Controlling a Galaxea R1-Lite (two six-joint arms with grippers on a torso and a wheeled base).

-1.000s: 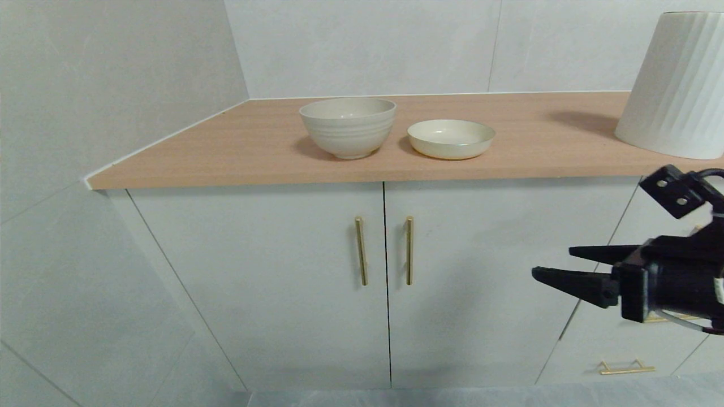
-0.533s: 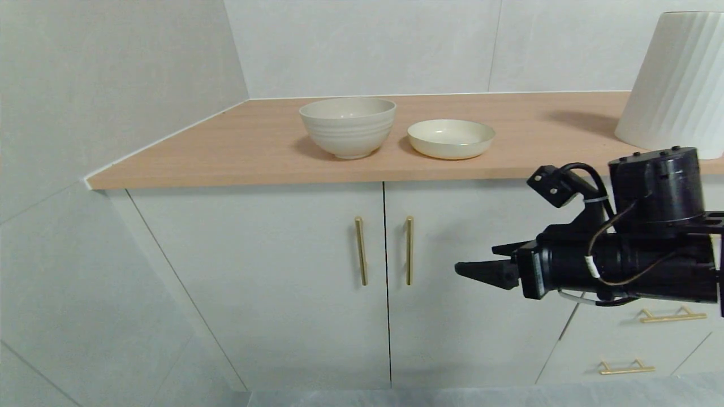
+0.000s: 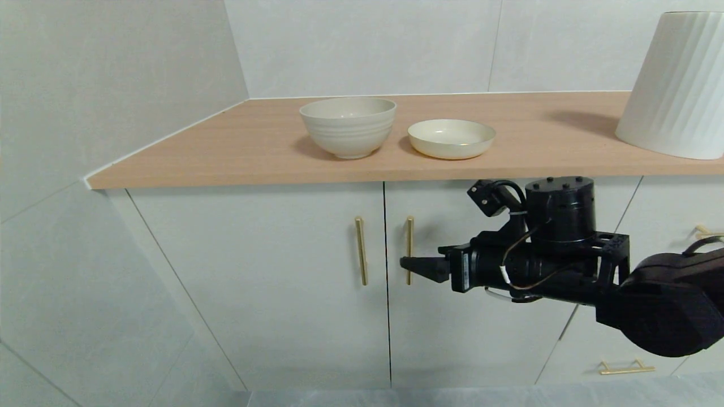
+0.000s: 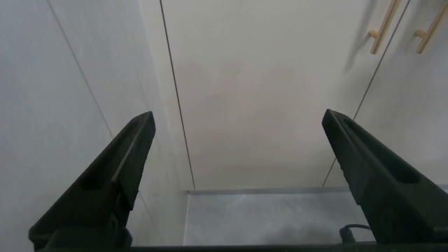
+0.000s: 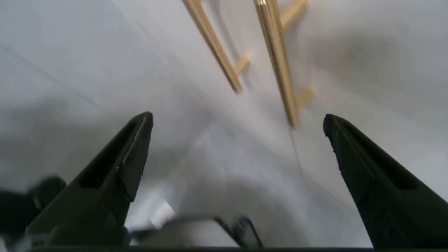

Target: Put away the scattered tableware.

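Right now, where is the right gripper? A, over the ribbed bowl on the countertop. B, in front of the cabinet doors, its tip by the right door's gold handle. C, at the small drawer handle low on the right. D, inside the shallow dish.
B: the right gripper, jaws open, is level in front of the cabinet, with its tip at the lower part of the right door's gold handle, below the countertop.

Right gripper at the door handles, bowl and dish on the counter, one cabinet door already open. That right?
No. Both cabinet doors are shut, as the head view shows. The rest holds: the right gripper is at the door handles, and the bowl and dish are on the counter.
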